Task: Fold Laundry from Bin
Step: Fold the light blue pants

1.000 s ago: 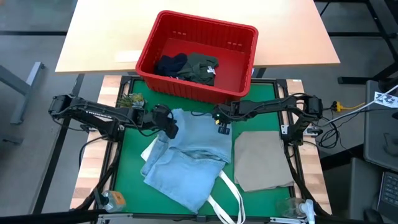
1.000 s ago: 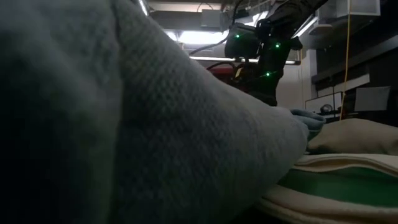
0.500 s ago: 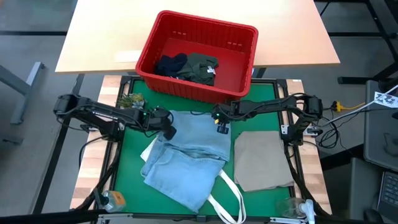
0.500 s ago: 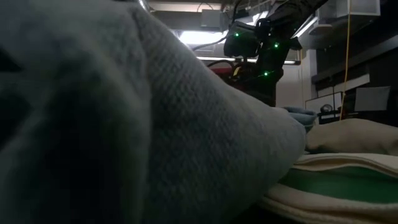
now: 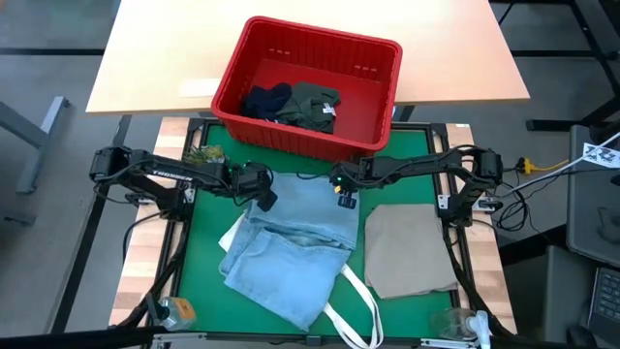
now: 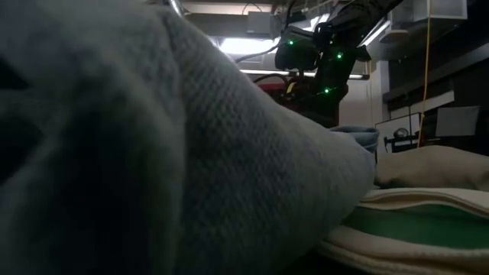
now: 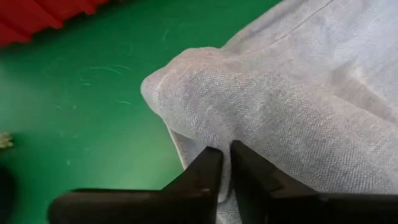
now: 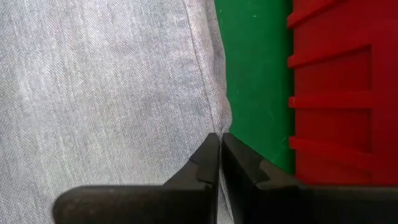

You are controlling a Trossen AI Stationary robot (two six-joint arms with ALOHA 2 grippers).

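Note:
Light blue jeans (image 5: 291, 247) lie partly folded in the middle of the green mat (image 5: 199, 252). My left gripper (image 5: 263, 197) is shut on their far left corner and my right gripper (image 5: 345, 198) on their far right corner. Both point steeply down, close to the mat. In the low view the jeans (image 6: 153, 153) fill the foreground. A folded beige cloth (image 5: 407, 247) lies flat to the right of the jeans. The red bin (image 5: 320, 34) stands behind the mat with a dark navy garment (image 5: 266, 100) and a dark olive one (image 5: 315, 105) inside. My left gripper pinches a raised fold of the jeans (image 7: 205, 134) at their far left corner between its two fingers (image 7: 208, 168). It comes slanting down from the table's left. The cloth bulges up beyond the fingertips; the rest lies on the mat. My right gripper pinches the jeans' hemmed edge (image 8: 214, 121) at the far right corner between its shut fingers (image 8: 208, 158). It comes slanting down from the right. The cloth lies flat on the mat beside the bin's wall.
A white tote bag's straps (image 5: 358, 310) stick out from under the jeans at the near edge. The bin's near wall (image 8: 336, 93) stands right behind both grippers. Small objects sit at the mat's far left (image 5: 203, 155) and near corners (image 5: 174, 310).
My left gripper has sunk toward the mat with the jeans' far left corner and tipped more steeply down. In the low view the jeans' far edge has bunched up a little. My right gripper has stayed put.

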